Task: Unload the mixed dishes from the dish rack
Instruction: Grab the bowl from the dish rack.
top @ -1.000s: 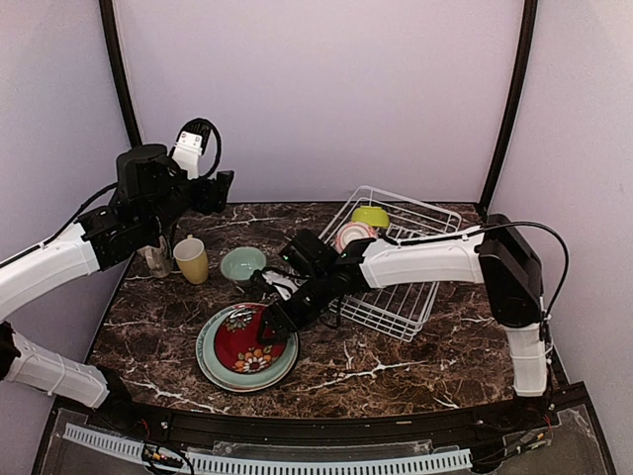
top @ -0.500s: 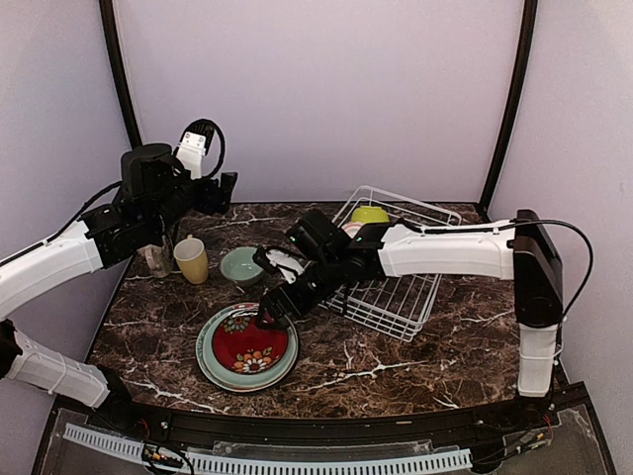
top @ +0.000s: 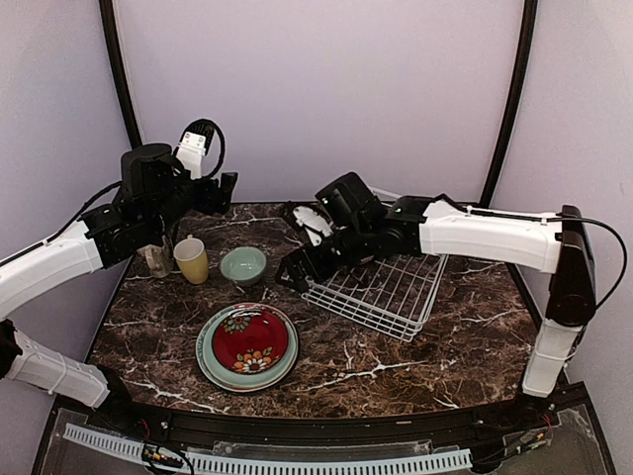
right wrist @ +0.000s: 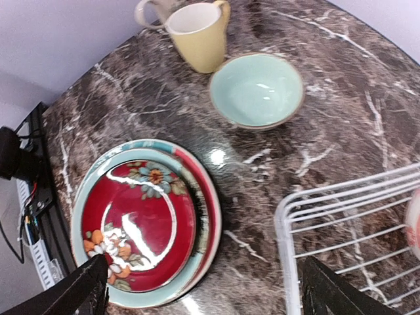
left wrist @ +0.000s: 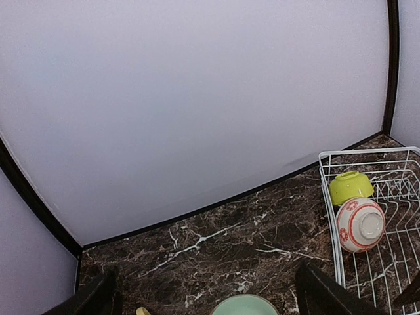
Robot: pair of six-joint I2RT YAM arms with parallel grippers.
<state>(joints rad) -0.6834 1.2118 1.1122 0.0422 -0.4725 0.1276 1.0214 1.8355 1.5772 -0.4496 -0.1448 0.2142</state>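
Two grippers show from above: the right gripper (top: pixel 293 270) hangs empty between the mint bowl (top: pixel 242 264) and the rack (top: pixel 381 297), and the left gripper (top: pixel 222 188) hovers behind the yellow mug (top: pixel 192 259). A red plate (top: pixel 249 339) lies on other plates (top: pixel 210 362) on the table (top: pixel 445 346)

Left wrist: jaws wide apart, holding nothing; a lime bowl (left wrist: pixel 350 186) and a pink-striped bowl (left wrist: pixel 359 224) sit side by side in the rack's corner

Right wrist: jaws wide apart, empty, above the table between the red plate and the rack
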